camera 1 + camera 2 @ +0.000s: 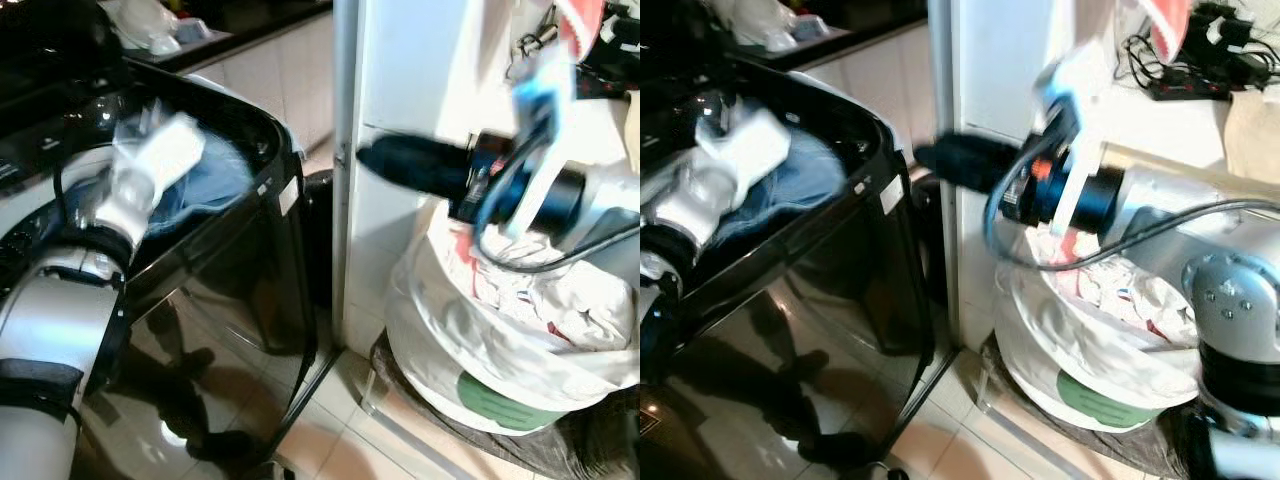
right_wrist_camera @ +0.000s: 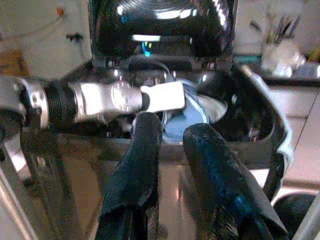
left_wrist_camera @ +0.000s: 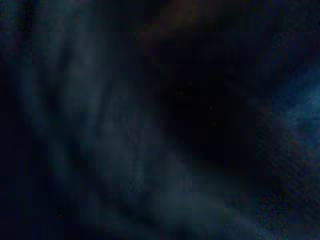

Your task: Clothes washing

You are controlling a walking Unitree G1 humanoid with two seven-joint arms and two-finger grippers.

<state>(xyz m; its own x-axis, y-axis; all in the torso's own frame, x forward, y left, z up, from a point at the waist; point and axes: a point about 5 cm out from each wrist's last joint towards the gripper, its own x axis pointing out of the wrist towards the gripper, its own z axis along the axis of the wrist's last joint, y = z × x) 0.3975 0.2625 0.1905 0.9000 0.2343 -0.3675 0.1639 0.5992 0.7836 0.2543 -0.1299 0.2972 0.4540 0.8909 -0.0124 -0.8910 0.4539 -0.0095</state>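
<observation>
No writing can be read; blue clothes [image 1: 215, 180] are seen inside one black washing machine [image 1: 262, 250], where the left gripper [image 1: 165, 145] is sunk, its state untellable; the right gripper [image 2: 170, 137] is held empty, fingers apart, above one white laundry bag [image 1: 500, 350].

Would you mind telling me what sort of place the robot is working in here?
Probably a laundry corner of a home kitchen. A black top-loading washing machine stands open with blue clothes inside, a white bag of laundry sits on a dark seat, and a counter with cabinets runs behind.
</observation>
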